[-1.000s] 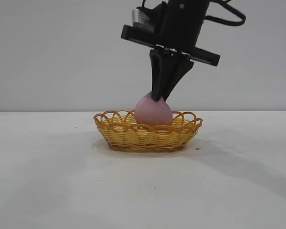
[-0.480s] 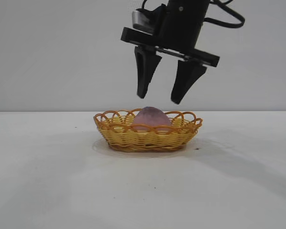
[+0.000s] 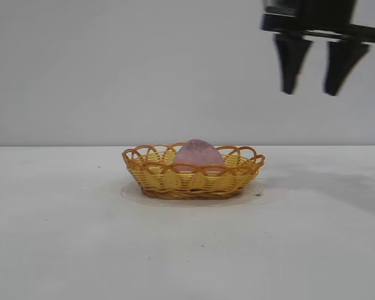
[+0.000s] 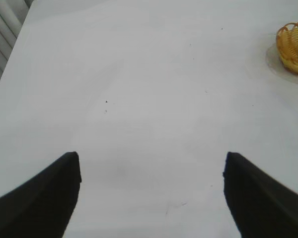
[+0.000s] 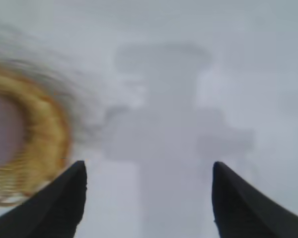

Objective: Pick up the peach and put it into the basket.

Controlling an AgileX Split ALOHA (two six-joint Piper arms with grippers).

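Exterior view: your peach [image 3: 198, 154] sits inside the basket [image 3: 194, 176] mid-worktop [image 3: 62, 250], long axis of the basket running side to side. Right gripper [image 3: 313, 90] hangs high and off to the right of the basket, fingers spread, holding nothing.

Left wrist view: left gripper [image 4: 151, 171] fingers spread over bare worktop, empty; basket well off at the far edge.

Right wrist view: basket and peach sit off to one side of the fingers [image 5: 64, 198], not between them. Drop looks done; your right arm is the nearer one.
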